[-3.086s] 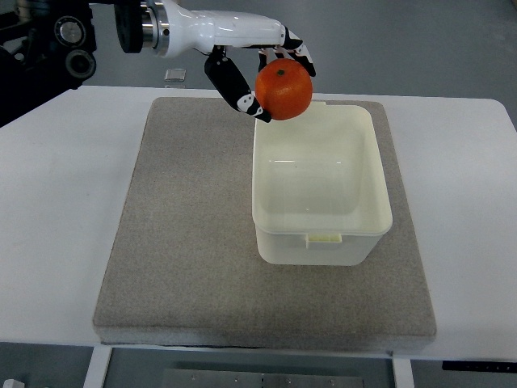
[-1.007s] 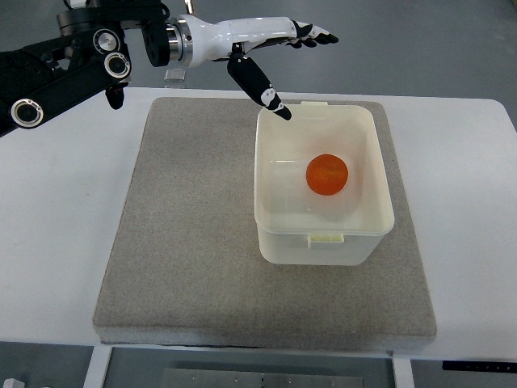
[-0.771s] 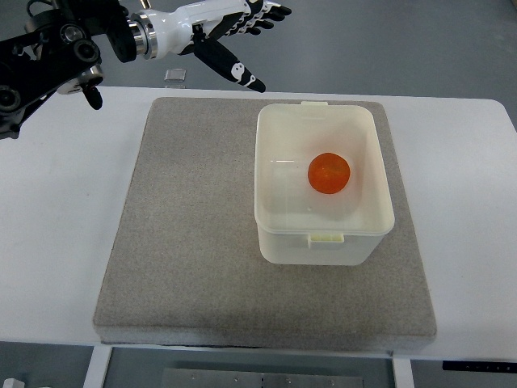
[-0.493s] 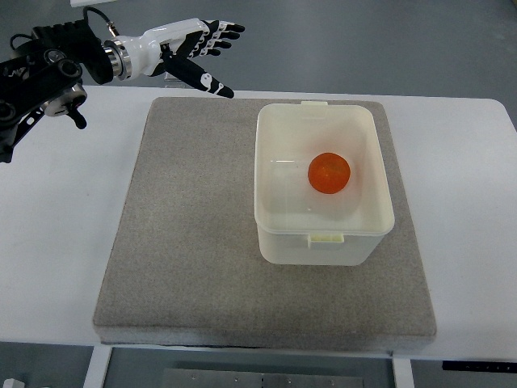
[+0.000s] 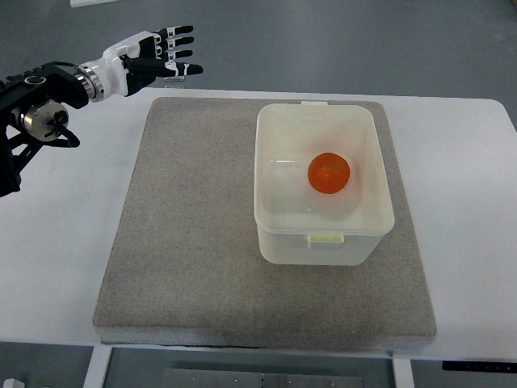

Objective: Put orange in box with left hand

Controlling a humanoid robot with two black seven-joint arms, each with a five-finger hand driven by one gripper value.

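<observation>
- Orange against pale cream: the orange (image 5: 329, 173) sits on the floor of the box (image 5: 325, 236), a little toward the far right of centre, touching no wall that you can make out.
- Your left hand (image 5: 153, 55) is up at the far left, well apart from the box, above the back edge of the table (image 5: 65, 242), with its fingers (image 5: 179, 40) stretched out straight and slightly fanned, holding nothing.
- The right hand does not show at all.
- Judged from how things lie, the placing looks done; the fruit is where the task wants it.
- If you did need to take it up again, expect a firm, round, fairly light thing with a dimpled skin that grips well enough but rolls freely on smooth plastic.
- Take hold across its widest part, fingers on one side and thumb opposite, coming from straight above so the box walls do not crowd your knuckles.
- Squeeze moderately: the peel gives a little, and too hard a pinch would bruise it.
- The box itself looks thin-walled and light on the grey mat (image 5: 186, 242), so a nudge could slide it.
</observation>
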